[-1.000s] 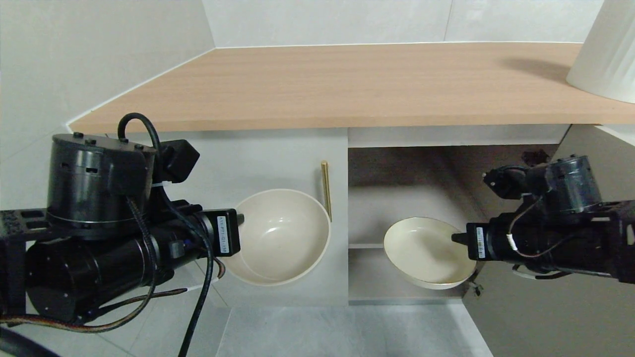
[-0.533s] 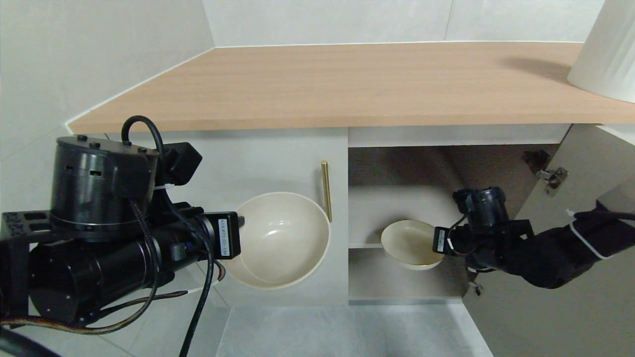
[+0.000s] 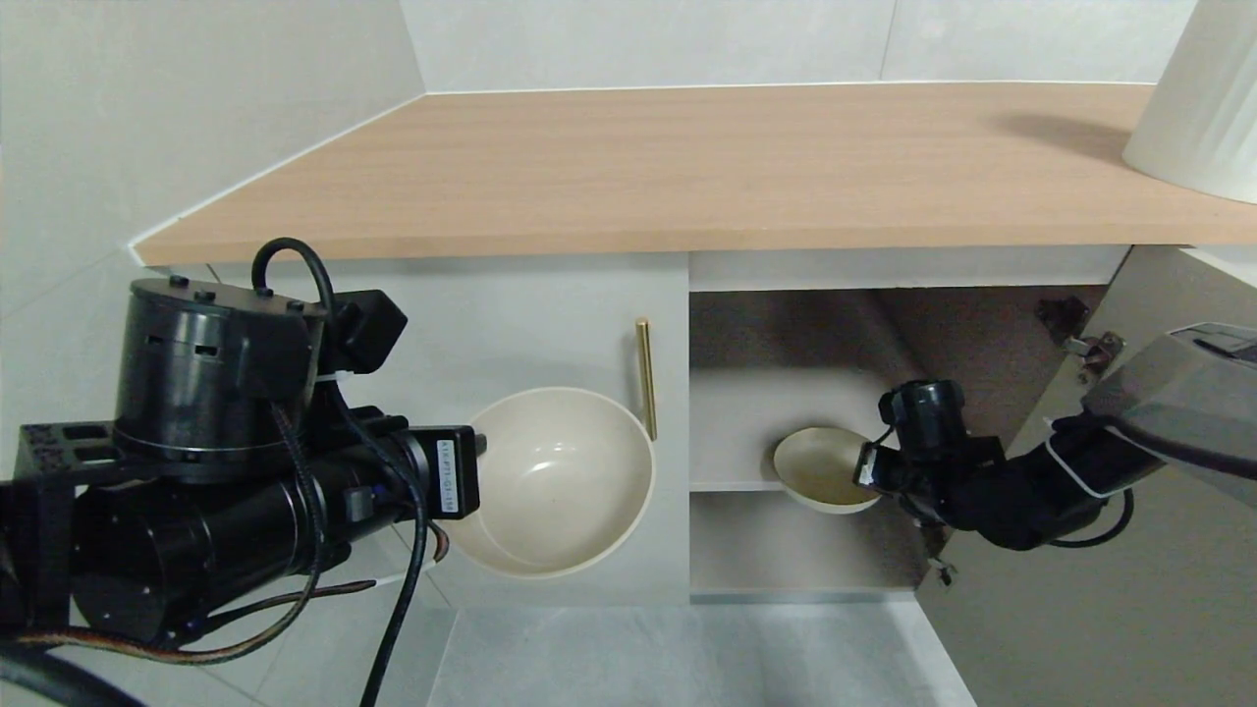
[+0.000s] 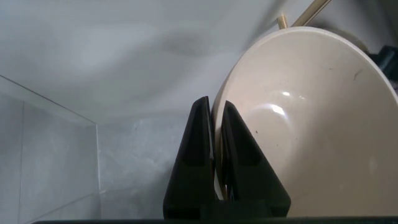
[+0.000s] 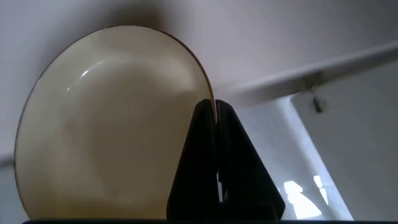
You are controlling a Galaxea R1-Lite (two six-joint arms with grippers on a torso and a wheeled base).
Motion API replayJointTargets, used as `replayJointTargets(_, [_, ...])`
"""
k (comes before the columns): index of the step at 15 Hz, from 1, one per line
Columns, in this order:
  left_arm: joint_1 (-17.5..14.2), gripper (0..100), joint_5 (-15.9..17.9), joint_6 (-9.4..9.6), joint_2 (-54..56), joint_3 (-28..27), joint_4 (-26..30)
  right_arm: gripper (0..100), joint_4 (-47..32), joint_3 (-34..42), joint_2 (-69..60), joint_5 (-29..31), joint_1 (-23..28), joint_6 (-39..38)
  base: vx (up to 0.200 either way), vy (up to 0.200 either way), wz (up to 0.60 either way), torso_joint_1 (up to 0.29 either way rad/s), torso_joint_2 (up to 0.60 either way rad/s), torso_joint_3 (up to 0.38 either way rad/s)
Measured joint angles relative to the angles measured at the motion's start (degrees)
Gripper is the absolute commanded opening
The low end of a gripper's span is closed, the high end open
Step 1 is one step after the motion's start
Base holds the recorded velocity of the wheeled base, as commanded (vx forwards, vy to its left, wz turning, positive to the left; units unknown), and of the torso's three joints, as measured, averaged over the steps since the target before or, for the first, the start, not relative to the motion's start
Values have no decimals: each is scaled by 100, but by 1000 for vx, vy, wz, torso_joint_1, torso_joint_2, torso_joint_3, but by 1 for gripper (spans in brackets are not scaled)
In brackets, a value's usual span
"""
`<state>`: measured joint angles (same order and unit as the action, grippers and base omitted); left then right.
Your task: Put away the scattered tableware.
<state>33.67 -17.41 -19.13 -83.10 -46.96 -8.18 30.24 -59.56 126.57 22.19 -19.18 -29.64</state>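
Note:
A large cream bowl (image 3: 555, 481) hangs in front of the shut left cabinet door, my left gripper (image 3: 469, 471) shut on its rim. The left wrist view shows the same bowl (image 4: 311, 124) with its rim pinched in the left gripper (image 4: 214, 118). Inside the open right cabinet, over the front of the middle shelf (image 3: 722, 485), a smaller cream bowl (image 3: 820, 467) is held by my right gripper (image 3: 866, 469), shut on its rim. The right wrist view shows that bowl (image 5: 106, 118) with the right gripper (image 5: 214, 115) clamped on its rim.
A gold bar handle (image 3: 644, 375) runs down the shut left door. The right cabinet door (image 3: 1080, 579) stands swung open beside my right arm. A wooden countertop (image 3: 687, 167) spans above, with a white ribbed container (image 3: 1198, 98) at its right end. Grey floor (image 3: 687, 653) lies below.
My right arm has reached forward into the open cabinet, carrying the smaller bowl to the middle shelf's front. The left arm and its bowl have sunk slightly.

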Motion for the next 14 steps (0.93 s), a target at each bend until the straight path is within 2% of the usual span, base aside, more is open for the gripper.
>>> replayJointTargets(9, [0,0,-5,5,-52,5,-5,0,-44,-1100,567,345,199,-41,0,0,0,0,0,0])
replayJointTargets(13, [0,0,-5,5,-68,5,-5,0,-44,-1265,680,356,240,-41,0,0,0,0,0,0])
replayJointTargets(14, [0,0,-5,5,-74,10,-7,100,-35,-1296,697,357,265,-41,0,0,0,0,0,0])
